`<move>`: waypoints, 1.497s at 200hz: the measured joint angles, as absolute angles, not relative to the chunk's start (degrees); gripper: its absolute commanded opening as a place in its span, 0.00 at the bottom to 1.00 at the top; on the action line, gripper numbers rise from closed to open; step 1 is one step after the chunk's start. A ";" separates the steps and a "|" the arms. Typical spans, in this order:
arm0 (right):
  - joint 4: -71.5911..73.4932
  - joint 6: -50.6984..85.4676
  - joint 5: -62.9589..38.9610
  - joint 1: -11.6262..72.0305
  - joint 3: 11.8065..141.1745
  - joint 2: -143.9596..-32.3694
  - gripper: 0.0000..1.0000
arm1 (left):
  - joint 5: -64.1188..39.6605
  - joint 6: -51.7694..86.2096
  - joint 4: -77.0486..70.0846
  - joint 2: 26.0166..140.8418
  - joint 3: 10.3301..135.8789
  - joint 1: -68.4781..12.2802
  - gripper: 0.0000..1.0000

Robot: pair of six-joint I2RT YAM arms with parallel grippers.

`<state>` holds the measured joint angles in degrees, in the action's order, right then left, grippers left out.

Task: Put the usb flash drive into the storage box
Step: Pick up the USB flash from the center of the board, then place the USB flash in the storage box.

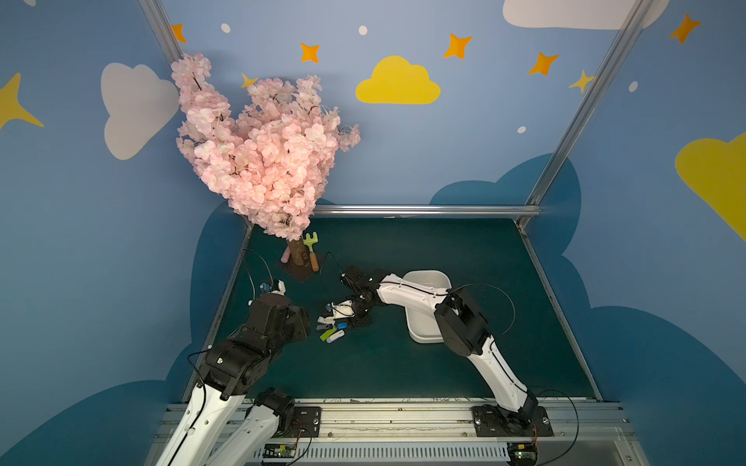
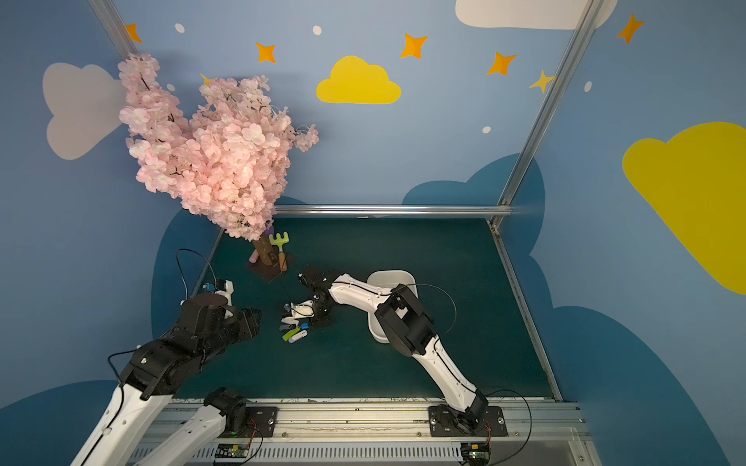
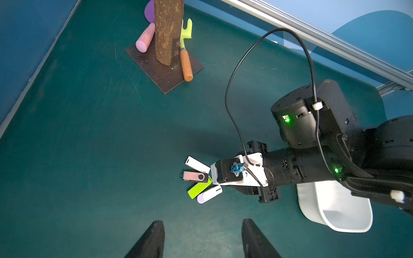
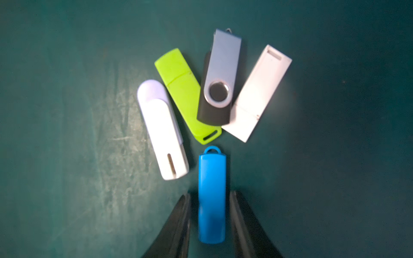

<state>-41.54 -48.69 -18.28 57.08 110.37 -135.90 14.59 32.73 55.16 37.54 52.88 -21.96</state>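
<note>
Several usb flash drives lie fanned out on the green mat: a blue one (image 4: 212, 196), a lime green one (image 4: 183, 98), a white and lilac one (image 4: 161, 129), a black one with a metal swivel (image 4: 219, 84) and a flat white one (image 4: 257, 93). My right gripper (image 4: 210, 195) straddles the blue drive, its jaws close on either side with a thin gap each, so it is open. The white storage box (image 1: 424, 339) stands to the right, partly hidden under the right arm. My left gripper (image 3: 202, 221) hangs open and holds nothing, left of the pile (image 1: 331, 327).
A pink blossom tree stands on a brown base plate (image 1: 300, 274) at the back left, with a toy rake (image 1: 311, 250) and a pink cylinder (image 1: 286, 255) leaning on it. Metal rails border the mat (image 1: 444, 250).
</note>
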 measured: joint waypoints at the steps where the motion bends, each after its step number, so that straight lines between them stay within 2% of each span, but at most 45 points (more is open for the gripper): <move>1: -41.56 -48.69 -18.20 57.10 110.39 -135.92 0.28 | 14.59 32.73 55.16 37.54 52.88 -21.96 0.59; 65: -42.96 -48.95 -15.88 58.41 112.31 -136.68 0.15 | 14.31 32.73 55.02 37.54 52.80 -21.87 0.59; 127: -42.94 -48.18 -15.70 58.46 112.31 -136.46 0.08 | 13.89 32.73 54.98 37.54 52.77 -21.80 0.60; 172: -41.80 -42.30 -14.76 58.02 109.56 -133.97 0.07 | 13.89 32.73 54.98 37.52 52.75 -21.76 0.60; 208: -38.70 -34.63 -14.55 55.99 104.01 -126.04 0.07 | 13.89 32.73 54.98 37.43 52.75 -21.76 0.60; 256: -31.97 -20.08 -13.65 48.82 92.86 -107.44 0.07 | 13.91 32.75 54.98 37.06 52.73 -21.76 0.60; 299: -27.33 -4.40 -4.34 39.53 79.07 -89.67 0.07 | 13.67 32.73 54.94 36.84 52.71 -21.76 0.60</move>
<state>-27.33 -4.40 -4.34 39.53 79.07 -89.67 13.67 32.73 54.94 36.84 52.71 -21.76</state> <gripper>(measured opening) 0.188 0.599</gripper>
